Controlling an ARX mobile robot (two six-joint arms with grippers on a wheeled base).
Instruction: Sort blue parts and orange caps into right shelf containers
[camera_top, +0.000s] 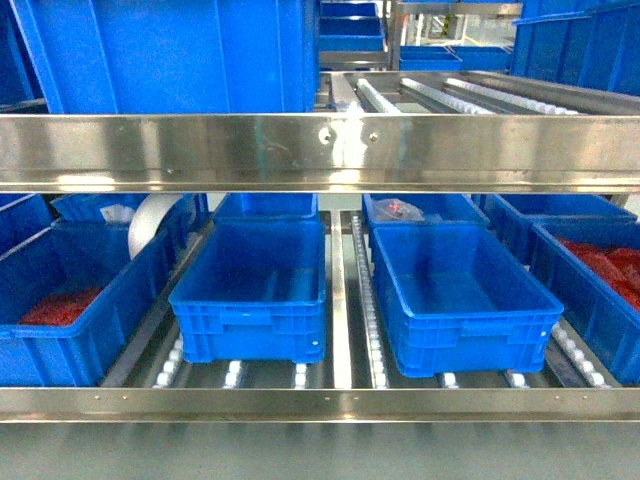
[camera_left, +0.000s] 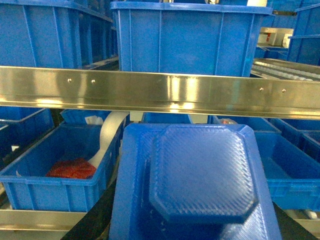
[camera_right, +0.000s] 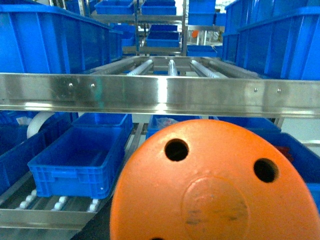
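**Kid:** Is the sorting done?

**Helper:** No, I think it has just begun. The two middle crates on the shelf (camera_top: 330, 150) look bare inside. One crate (camera_top: 255, 290) sits left of the middle rail, and the other crate (camera_top: 455, 295) sits right of it.

**Kid:** Where are the things to sort?

**Helper:** Right up against the wrist cameras. A blue part (camera_left: 200, 175) fills the low half of the left wrist view. An orange cap (camera_right: 215, 185) with dark holes fills the low half of the right wrist view. Both are in front of the shelf, not in any crate yet.

**Kid:** So each one must go into a crate?

**Helper:** That is my guess. Both drops are left to do.

**Kid:** Is the left end effector pinching the blue part?

**Helper:** Most likely, yes. The part hides most of the fingers. It is the same on the right, where the cap covers most of the end effector. The head view shows no arms at all.

**Kid:** What else is hard to see?

**Helper:** The side crates are cut off at the edges. Red stuff (camera_top: 60, 305) lies in the far left one, and more red stuff (camera_top: 610, 270) in the far right one. I cannot tell what it is. A white curved thing (camera_top: 150, 225) pokes up at the left too.
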